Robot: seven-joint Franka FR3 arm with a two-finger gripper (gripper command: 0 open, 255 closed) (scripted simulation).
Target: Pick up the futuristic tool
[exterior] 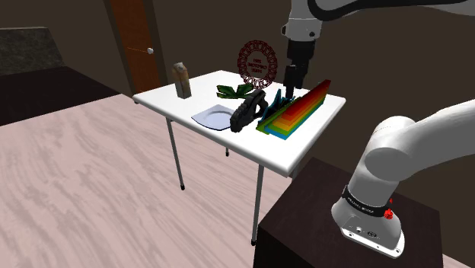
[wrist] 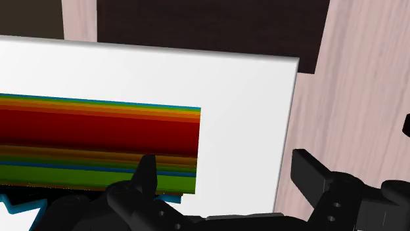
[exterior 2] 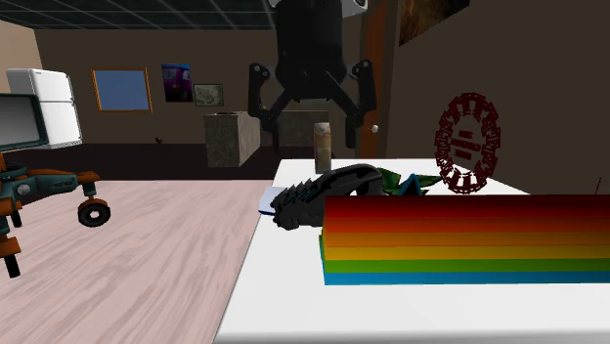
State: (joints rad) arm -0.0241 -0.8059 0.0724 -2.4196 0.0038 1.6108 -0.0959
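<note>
In the shoulder view the white arm comes down from the top edge, wrist pointing straight down. The black claw [exterior: 291, 87] hangs over the near end of the rainbow block [exterior: 298, 112] and grips nothing. The black ridged tool [exterior: 247, 112] lies on the tabletop [exterior: 289, 152] between a white plate [exterior: 215, 118] and the block, lower than the claw and apart from it.

In the second exterior view the claw [exterior 2: 313, 122] hangs with its fingers [exterior 2: 266, 103] spread wide and nothing between them. The tool [exterior 2: 323, 191] rests below it, just behind the block [exterior 2: 459, 239].

In the wrist view the claw [wrist: 223, 161] stands open over bare tabletop [wrist: 243, 118], one finger near the block's [wrist: 98, 134] end.
</note>
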